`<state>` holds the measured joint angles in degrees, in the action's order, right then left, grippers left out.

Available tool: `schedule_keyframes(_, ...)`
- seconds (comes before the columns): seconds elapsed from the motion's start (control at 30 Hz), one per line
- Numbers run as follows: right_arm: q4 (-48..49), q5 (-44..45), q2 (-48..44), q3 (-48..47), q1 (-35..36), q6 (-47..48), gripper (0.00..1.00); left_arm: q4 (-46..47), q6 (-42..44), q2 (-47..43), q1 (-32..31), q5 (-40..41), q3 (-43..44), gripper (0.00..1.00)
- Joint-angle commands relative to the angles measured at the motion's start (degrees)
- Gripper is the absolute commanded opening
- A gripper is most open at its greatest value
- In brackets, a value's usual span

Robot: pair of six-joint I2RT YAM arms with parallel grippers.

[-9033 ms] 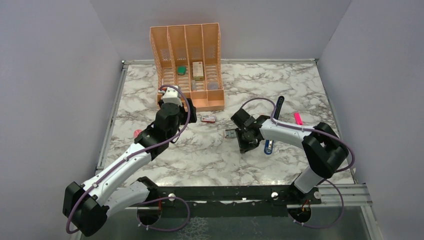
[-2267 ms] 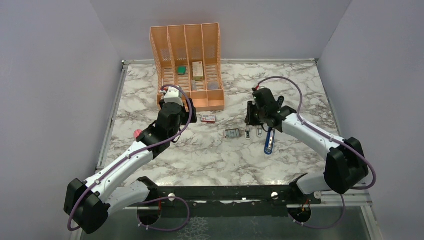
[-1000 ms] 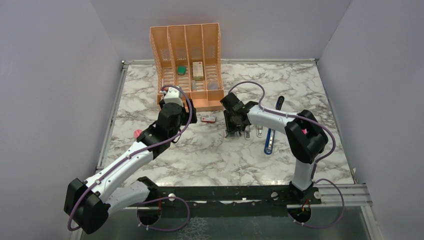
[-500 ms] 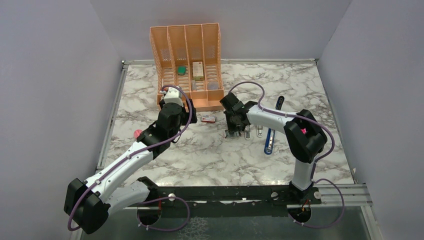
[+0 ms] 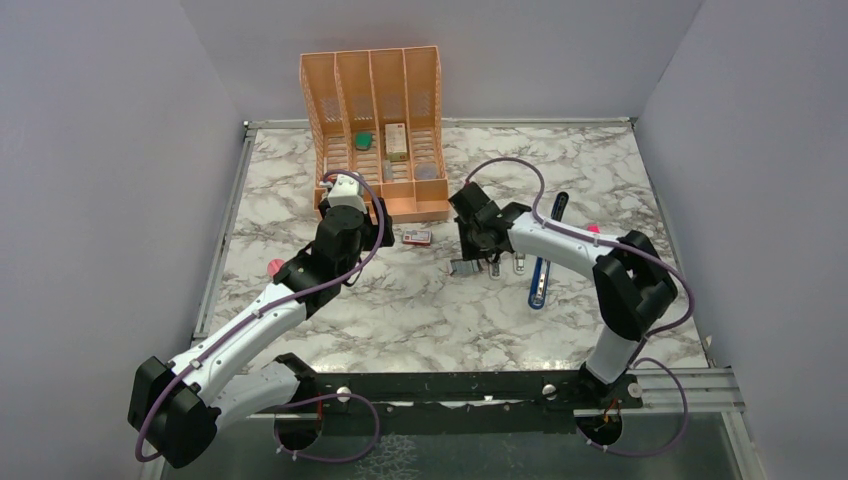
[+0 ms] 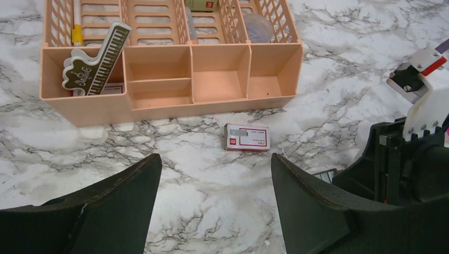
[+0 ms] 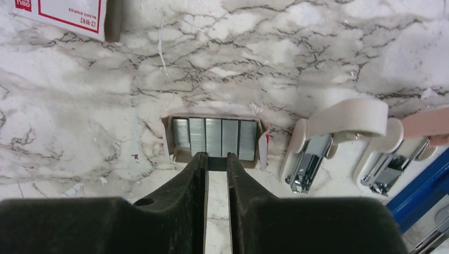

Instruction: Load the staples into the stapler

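— Staples (image 7: 214, 138): where do we have them against our right gripper (image 7: 216, 159)?

— Right at its tips. The strips lie side by side in their pale beige tray (image 7: 167, 138), flat on the marble table (image 7: 265, 63). Our two fingers (image 7: 198, 169) meet the tray's near edge at the middle strip. The jaws are drawn almost together, with a thin slot left between them. Whether a strip is nipped there, we cannot tell.

— What crowds us there?

— Just right of the jaws lie two small pale tools (image 7: 312, 153) with metal ends, side by side, the nearer one just beside the tray's right wall. Further right we see the blue stapler (image 7: 423, 193), only a corner of it from the wrist. So those tools lie between tray and stapler. Far ahead and left of the jaws sits the red-and-white sleeve (image 7: 63, 16), apart from the tray.

— And our left gripper (image 6: 216, 161)?

— Its jaws are spread wide above the table with nothing between them. The sleeve lies ahead of the gap. Past it stands the orange organizer (image 6: 169, 103), with a piano-patterned clip (image 6: 95, 63) in its leftmost compartment. Right of these jaws the right arm (image 6: 413, 159) blocks our view, and only a sliver of the tray shows beneath it.

— From above?

— The stapler lies right of the right jaws, its silver channel showing and its black end pointing away.
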<state>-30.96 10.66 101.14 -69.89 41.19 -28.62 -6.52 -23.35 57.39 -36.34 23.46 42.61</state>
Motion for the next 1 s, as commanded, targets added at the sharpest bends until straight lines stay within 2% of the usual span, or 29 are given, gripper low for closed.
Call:
schedule_keyframes(0.0, -2.5, -0.7, -4.0, 3.8, 0.2, -2.1, 0.21, 0.8, -0.6, -0.7, 0.2, 0.4, -0.5, 0.77)
schedule_keyframes(0.27, -4.5, -3.9, -10.1, 12.2, 2.5, -5.6, 0.22, 1.0, -0.7, -0.4, 0.2, 0.2, -0.5, 0.77)
schedule_keyframes(0.43, -4.8, -4.0, -10.0, 15.4, 3.9, -6.7, 0.22, 0.9, -0.6, -0.4, 0.2, 0.1, -0.4, 0.77)
schedule_keyframes(0.77, -5.0, -2.2, -7.1, 15.3, 4.4, -6.1, 0.23, 0.8, -0.4, -0.3, 0.2, 0.5, -0.2, 0.77)
schedule_keyframes(0.97, -5.7, -1.8, -5.6, 14.3, 4.4, -5.7, 0.29, 0.8, -0.3, 0.0, 0.2, 0.5, -0.2, 0.77)
